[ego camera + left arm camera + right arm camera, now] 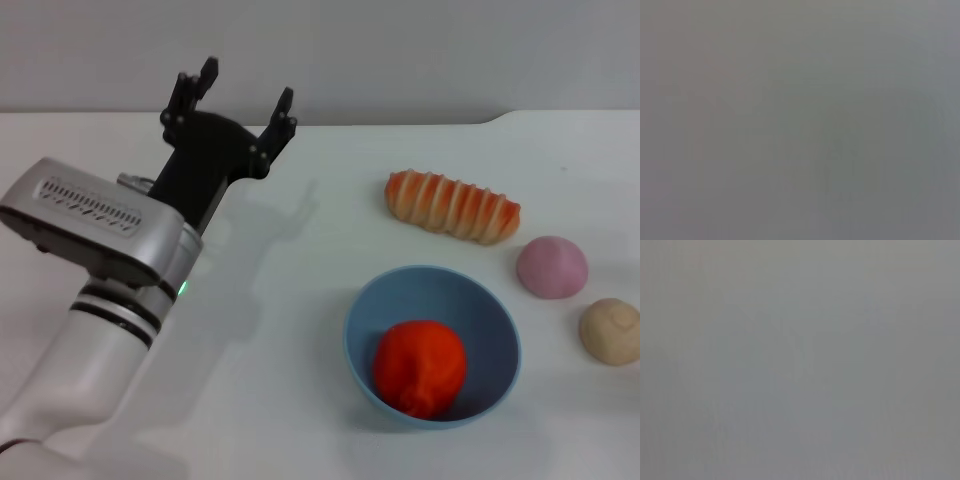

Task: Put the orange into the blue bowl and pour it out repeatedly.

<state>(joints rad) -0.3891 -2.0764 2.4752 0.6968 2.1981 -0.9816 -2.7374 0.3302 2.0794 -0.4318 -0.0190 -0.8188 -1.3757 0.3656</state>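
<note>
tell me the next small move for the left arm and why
Probably swing the left gripper toward the blue bowl: the orange already sits inside it, the bowl stands upright, and the open gripper is far off and holding nothing, so pouring comes next.

You've got a red-orange orange (pixel 420 366) in the light blue bowl (pixel 432 290), an orange-and-cream striped loaf (pixel 453 206), a pink ball (pixel 551 267), a beige ball (pixel 610 331), and a white table (pixel 300 340).

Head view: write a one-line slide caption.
Orange sits in the blue bowl; open left pincer hovers apart, empty, beyond it on the table's left side.
</note>
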